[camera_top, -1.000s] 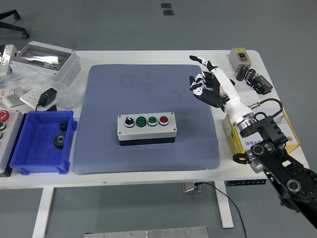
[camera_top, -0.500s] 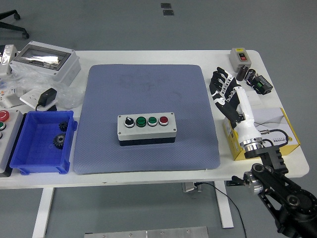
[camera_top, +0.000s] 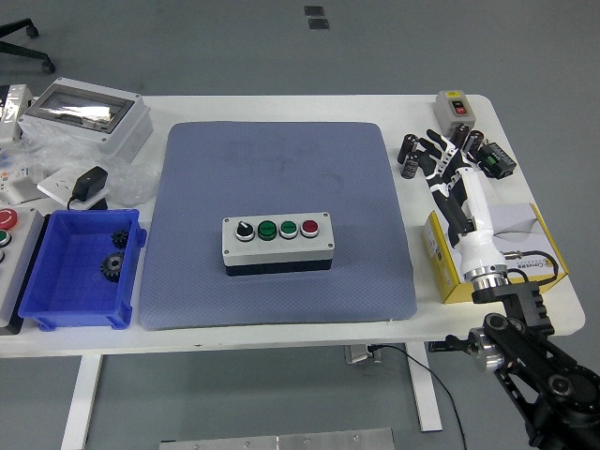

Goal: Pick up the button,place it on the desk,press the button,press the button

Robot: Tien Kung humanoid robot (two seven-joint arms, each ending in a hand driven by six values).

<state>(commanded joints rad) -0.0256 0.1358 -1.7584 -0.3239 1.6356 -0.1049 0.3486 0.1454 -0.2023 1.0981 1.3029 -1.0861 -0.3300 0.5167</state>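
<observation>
The button box is grey with a black base and lies in the middle of the blue-grey mat. Its top carries a black knob, two green buttons and a red button in a row. My right hand is off the mat, to the right of it, over the table's right side beyond the yellow box. Its fingers are spread and hold nothing. My left arm is out of view.
A yellow box lies under my right forearm. A small grey switch box and black parts sit at the back right. A blue bin with gears, a grey enclosure and a black adapter are at the left.
My right hand has drawn back to the right, from over the mat's right edge to the table's right side beyond the yellow box. The button box has not moved.
</observation>
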